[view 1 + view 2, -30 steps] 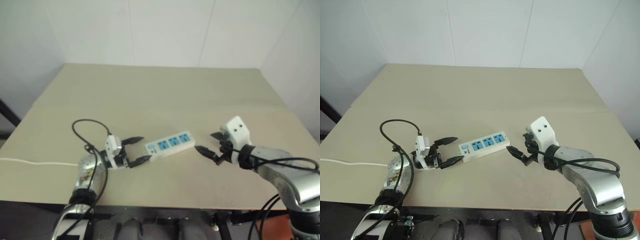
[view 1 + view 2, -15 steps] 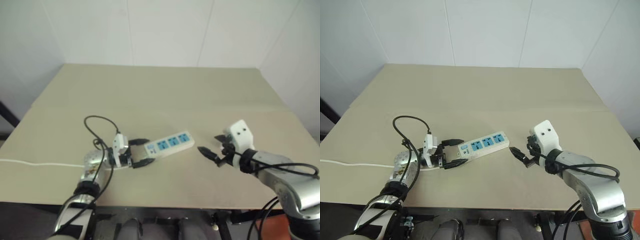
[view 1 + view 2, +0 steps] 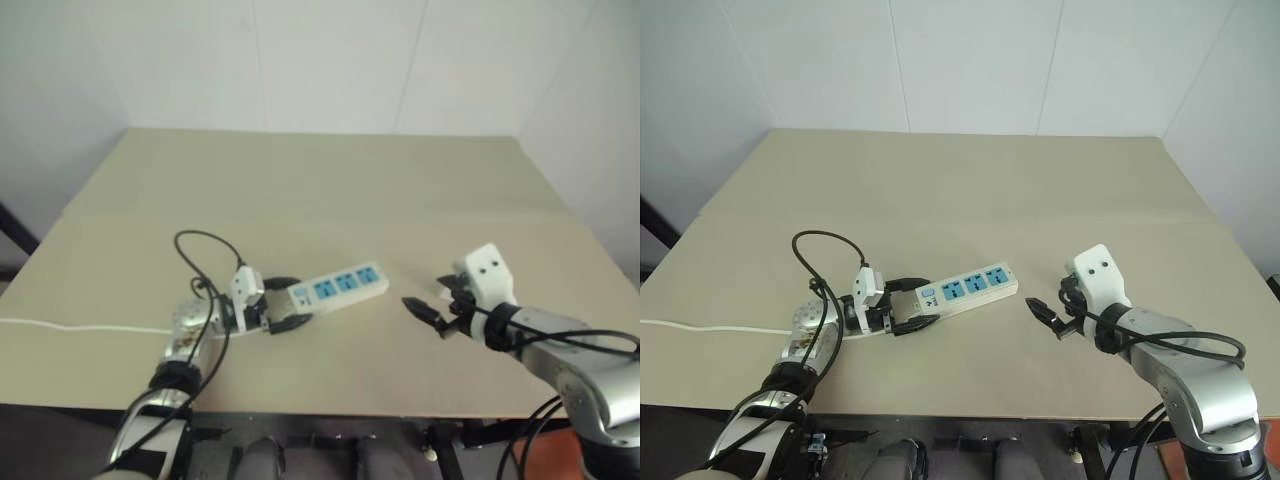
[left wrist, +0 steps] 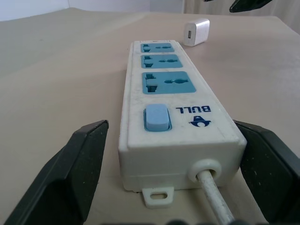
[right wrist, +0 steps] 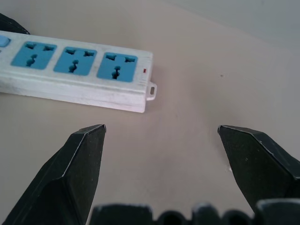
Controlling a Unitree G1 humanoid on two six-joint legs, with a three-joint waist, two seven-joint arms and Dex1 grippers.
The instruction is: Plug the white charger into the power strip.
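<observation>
Left wrist view: the power strip (image 4: pixel 176 136), labelled "BULL", lies between the spread left gripper (image 4: pixel 173 173) fingers, all three sockets empty. The white charger (image 4: pixel 196 32) sits beyond. The right gripper (image 5: pixel 180 164) gapes wide, holding nothing.

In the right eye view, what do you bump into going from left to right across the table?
Thin white cord → left gripper → power strip → right gripper.

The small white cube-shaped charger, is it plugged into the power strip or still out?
Out. The small white cube-shaped charger lies on the table beyond the long white power strip, whose three blue sockets are all empty.
</observation>
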